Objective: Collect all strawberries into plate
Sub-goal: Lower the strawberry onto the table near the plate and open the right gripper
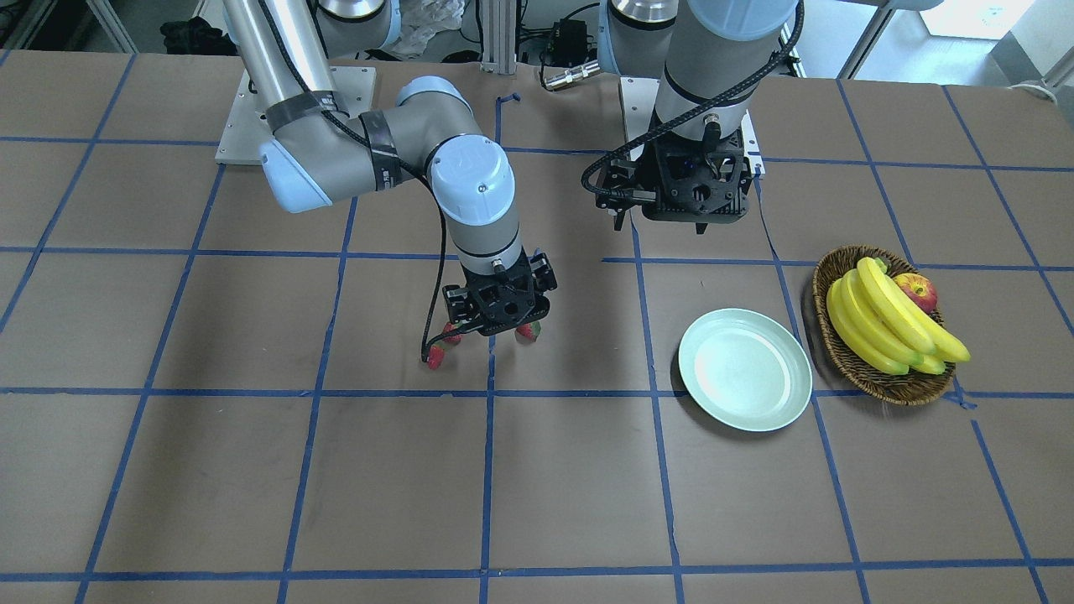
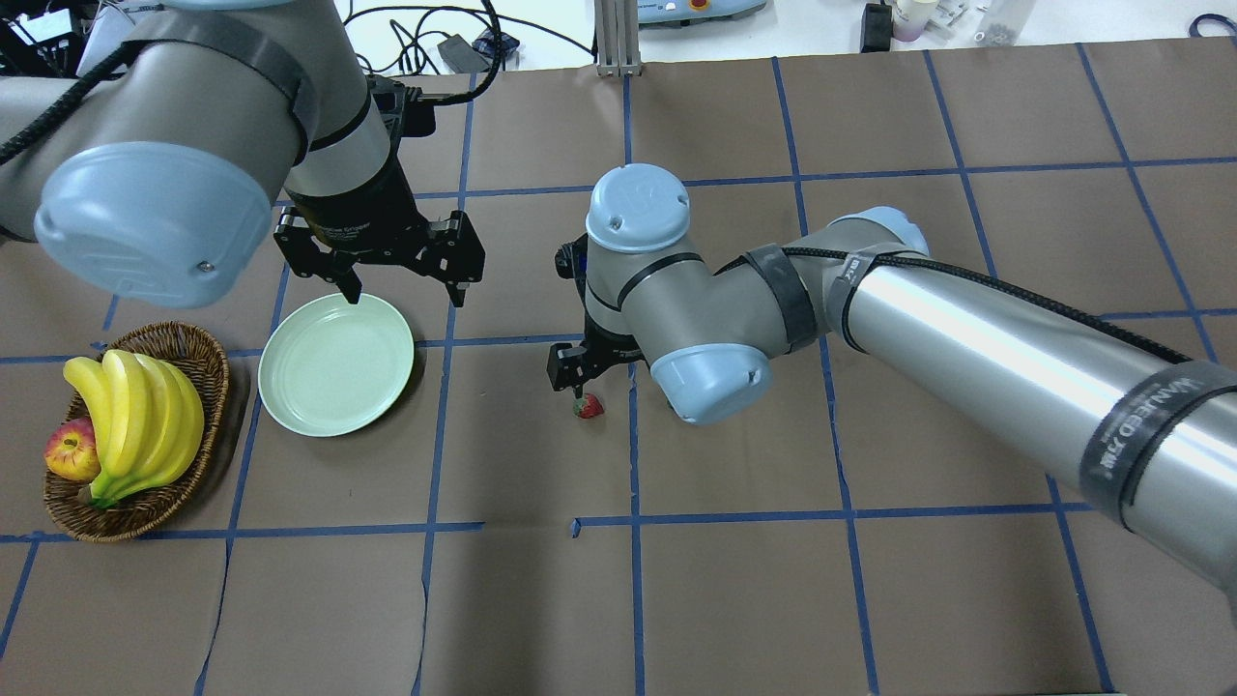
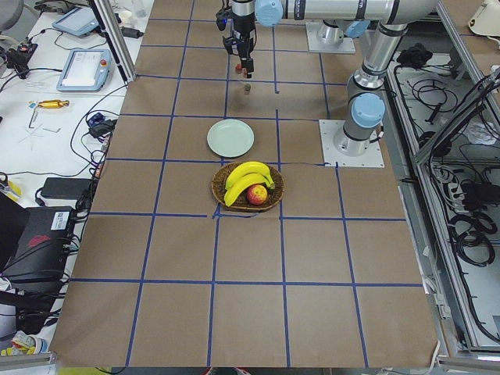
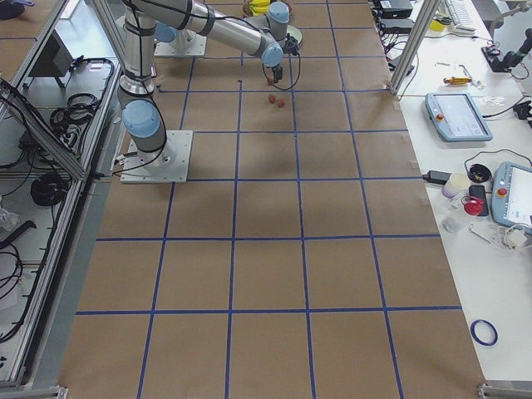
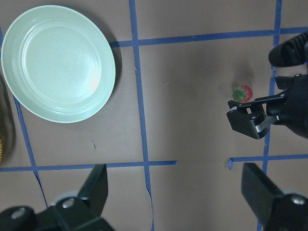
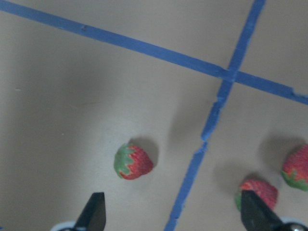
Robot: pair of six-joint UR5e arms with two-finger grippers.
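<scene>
Three red strawberries lie on the brown table under my right arm: one lies between my right gripper's open fingers, a second sits by the right finger, and a third is at the view's edge. In the front view they show on the table around my right gripper, which hovers low and empty. The mint-green plate is empty. My left gripper hangs open and empty above the plate's far rim.
A wicker basket holding bananas and an apple stands just left of the plate in the overhead view. Blue tape lines grid the brown table. The right arm's long link spans the table's right half.
</scene>
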